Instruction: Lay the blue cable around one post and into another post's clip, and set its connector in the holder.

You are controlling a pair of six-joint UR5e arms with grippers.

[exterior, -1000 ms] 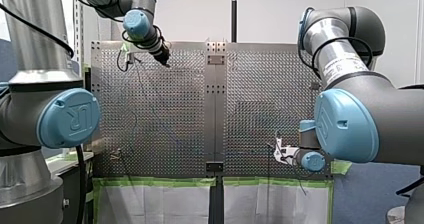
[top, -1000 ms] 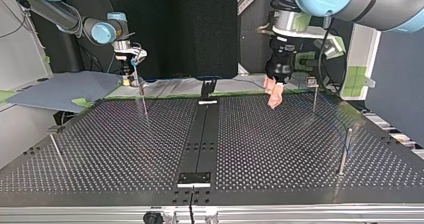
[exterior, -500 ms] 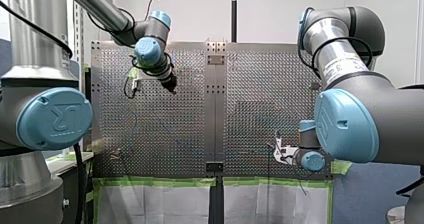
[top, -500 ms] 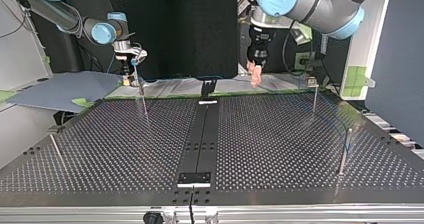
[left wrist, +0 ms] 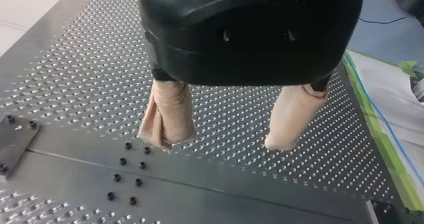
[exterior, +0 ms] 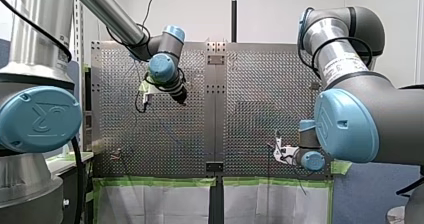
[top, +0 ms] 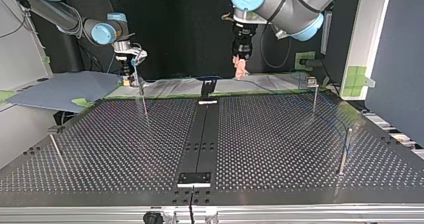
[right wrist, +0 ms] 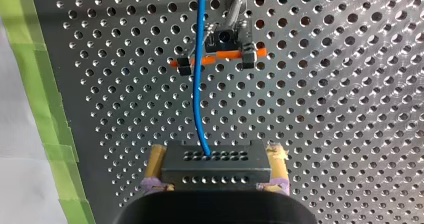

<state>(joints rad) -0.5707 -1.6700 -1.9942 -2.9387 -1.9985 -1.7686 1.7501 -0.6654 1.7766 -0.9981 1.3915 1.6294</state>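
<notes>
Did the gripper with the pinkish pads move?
Yes. In the top view my left gripper has gone up and toward the view's left, away from the post with the clip, ending nearer the table's dark centre strip.

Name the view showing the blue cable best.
Right wrist view: the blue cable runs from my right gripper past a clip. Top shows thin stretches; left wrist, a bit off the table; front, barely any.

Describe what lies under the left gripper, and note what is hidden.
Under the left gripper lie the perforated table and its smooth centre strip with dark screws. Nothing sits between the beige pads. The gripper's black body covers the table behind it.
</notes>
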